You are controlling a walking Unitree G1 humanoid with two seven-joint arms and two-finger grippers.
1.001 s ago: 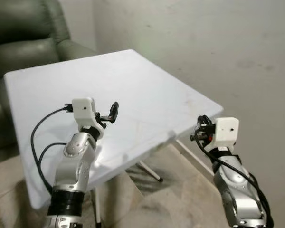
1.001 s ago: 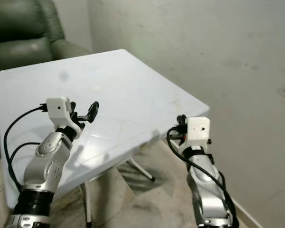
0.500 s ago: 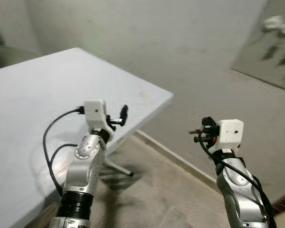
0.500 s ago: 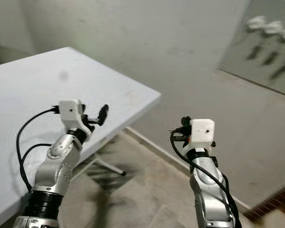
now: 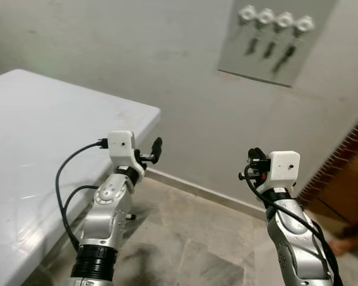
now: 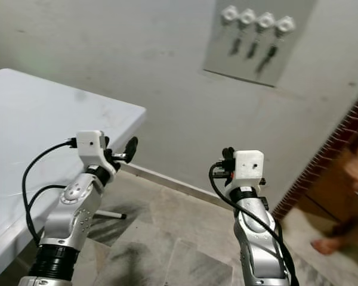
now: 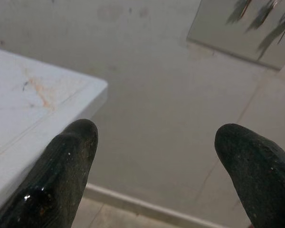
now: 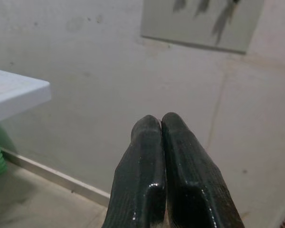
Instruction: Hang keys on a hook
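Grey plaster wall (image 5: 137, 53) is facing the robot, and on it, up and ahead of both grippers, a pale panel (image 5: 274, 44) is carrying a row of four white hooks (image 5: 275, 19) with dark key-like shapes hanging under them. A white table (image 5: 42, 137) is lying off to the outer side of the left arm, its corner just beyond the left gripper (image 5: 156, 149).

The left gripper is being held up with its fingers spread wide and nothing between them. The right gripper (image 8: 162, 142) is raised at about the same height, its fingers pressed flat together; no keys are visible between them, though a thin ring would be hard to make out.

The hook row is sitting well above and forward of the right gripper, and further across from the left, so the right arm looks the nearer one. The row is running level along the wall, so any reach would likely be upward and forward. The keys already hanging there are the only ones I can find.
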